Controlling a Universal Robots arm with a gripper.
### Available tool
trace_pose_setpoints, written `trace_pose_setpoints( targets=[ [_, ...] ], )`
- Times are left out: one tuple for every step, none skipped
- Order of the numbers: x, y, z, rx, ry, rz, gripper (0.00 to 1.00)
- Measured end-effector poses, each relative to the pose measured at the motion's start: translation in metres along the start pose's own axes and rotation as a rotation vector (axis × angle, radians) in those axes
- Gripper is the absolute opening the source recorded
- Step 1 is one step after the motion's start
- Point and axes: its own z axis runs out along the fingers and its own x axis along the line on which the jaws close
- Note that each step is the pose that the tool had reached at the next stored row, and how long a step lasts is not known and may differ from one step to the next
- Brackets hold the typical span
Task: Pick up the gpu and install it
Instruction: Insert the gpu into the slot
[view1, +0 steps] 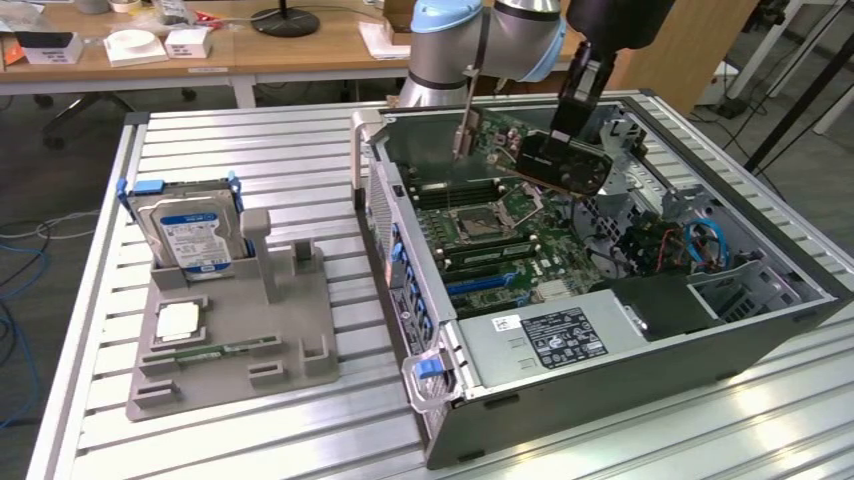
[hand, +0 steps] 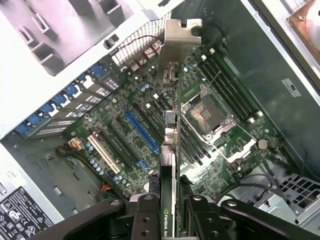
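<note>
The gpu is a dark flat card with a silvery bracket at one end. It hangs in the air above the open computer case, over the motherboard. My gripper is shut on the card's upper edge. In the wrist view the gpu shows edge-on between my fingers, its bracket pointing toward the case's rear wall. The blue expansion slot lies beside the card's line, a little apart from it.
A grey holder on the slatted table carries a hard drive, a processor and a green memory stick. Inside the case are the power supply and cables. Desks stand behind.
</note>
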Motion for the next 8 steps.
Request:
trace_pose_setpoints(
  targets=[
    [0.0, 0.0, 0.0, -0.0001, 0.0003, -0.007, 0.26],
    [0.0, 0.0, 0.0, -0.0002, 0.0007, -0.013, 0.26],
    [0.0, 0.0, 0.0, -0.0004, 0.001, -0.02, 0.26],
    [0.0, 0.0, 0.0, -0.0005, 0.0013, -0.027, 0.26],
    [0.0, 0.0, 0.0, -0.0006, 0.0017, -0.034, 0.26],
    [0.0, 0.0, 0.0, -0.0008, 0.002, -0.041, 0.26],
    [0.0, 0.0, 0.0, -0.001, 0.0023, -0.047, 0.26],
    [0.0001, 0.0001, 0.0, -0.0011, 0.0026, -0.053, 0.26]
  ],
)
